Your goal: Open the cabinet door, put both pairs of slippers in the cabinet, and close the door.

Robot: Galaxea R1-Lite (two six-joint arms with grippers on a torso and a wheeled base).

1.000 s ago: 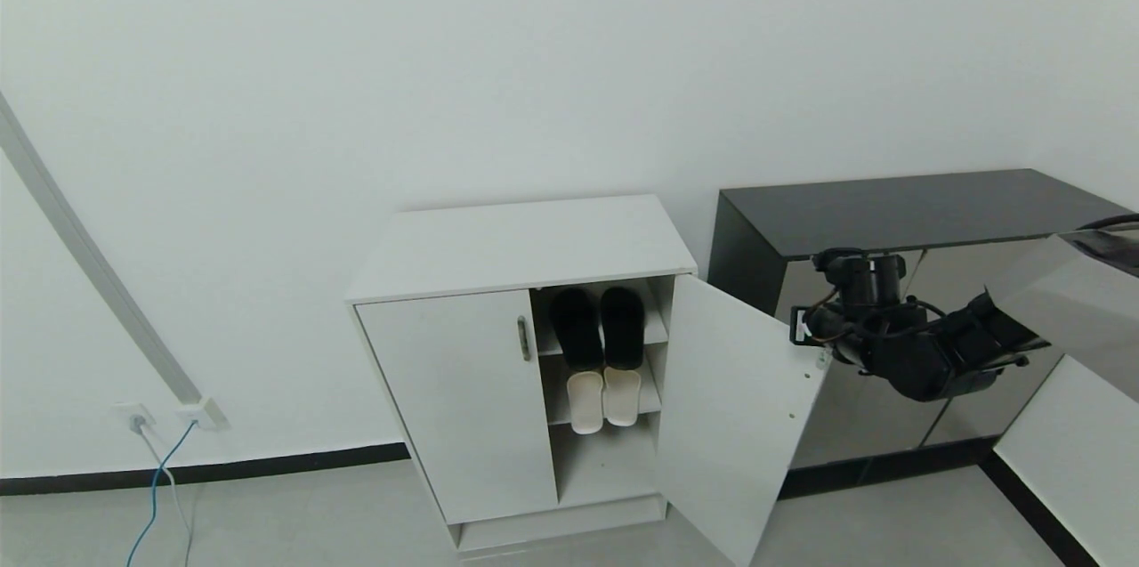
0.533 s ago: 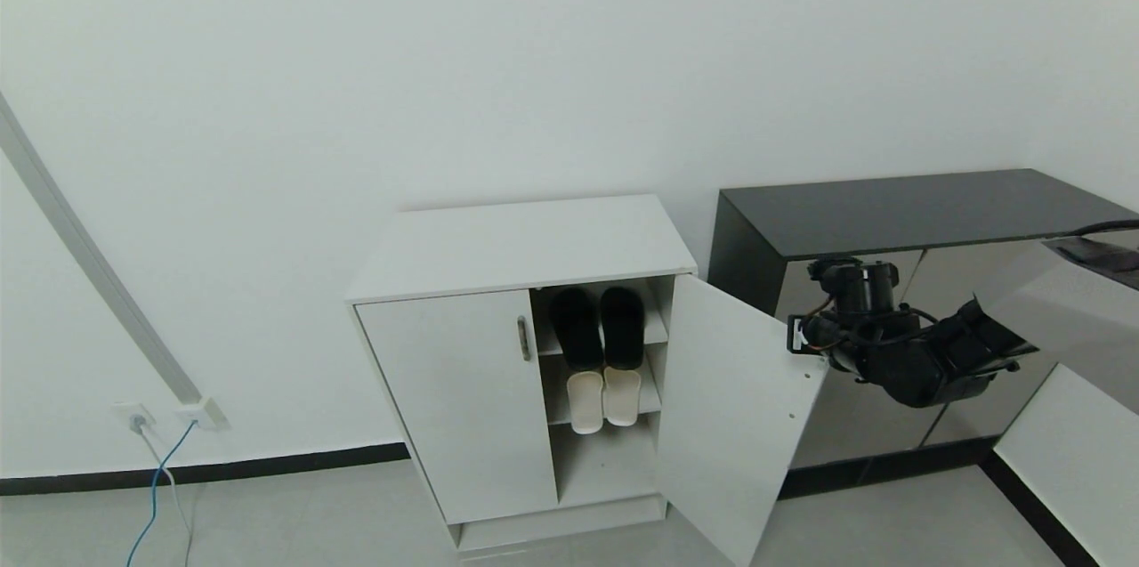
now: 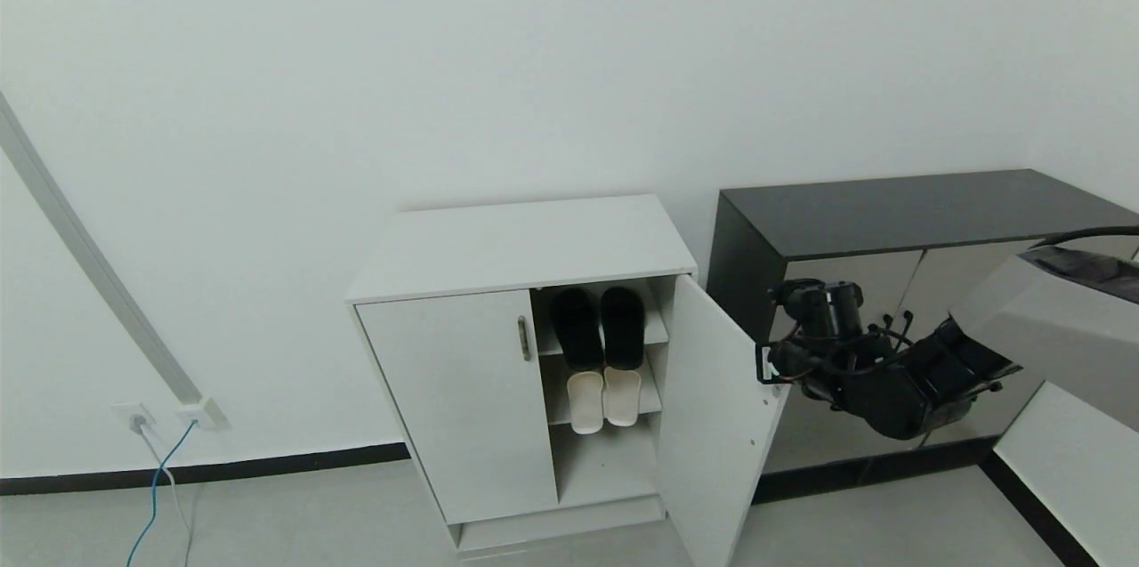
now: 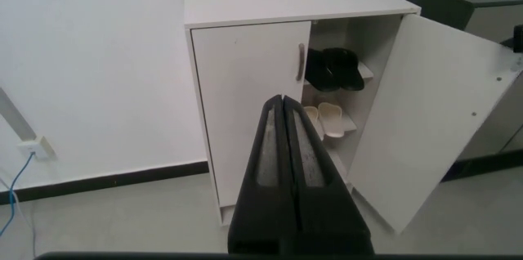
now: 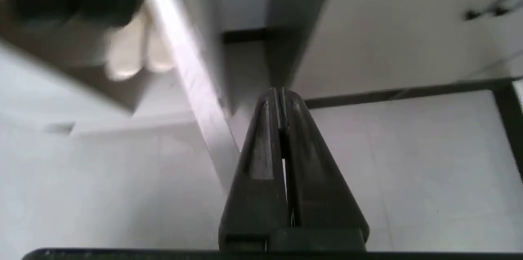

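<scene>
We face a white wall [image 3: 534, 60], and against it stands the white cabinet [image 3: 521, 247], with a black sideboard [image 3: 899, 211] just beside it on the robot's right. The cabinet's left door [image 3: 454, 398] is closed, while its right door [image 3: 712, 407] is swung out about halfway towards us, hinged on the sideboard's side. Through the opening we see both pairs inside: the black slippers [image 3: 598, 327] lie side by side on the top shelf, and the white slippers [image 3: 605, 398] lie side by side on the shelf directly below, their near ends sticking out past the shelf edges. The right gripper [image 3: 767, 364] is at the outer face of the open door, near its free edge, its fingers pressed together with nothing between them — we cannot tell whether it touches the panel. The left gripper [image 4: 283, 100] hangs well back from the cabinet, pointing at the left door, fingers also together and holding nothing. A slim handle [image 3: 524, 337] runs upright on the left door's inner edge. Low on the wall to the left sits a socket [image 3: 133, 416] with a blue cable [image 3: 156, 487] trailing down.
</scene>
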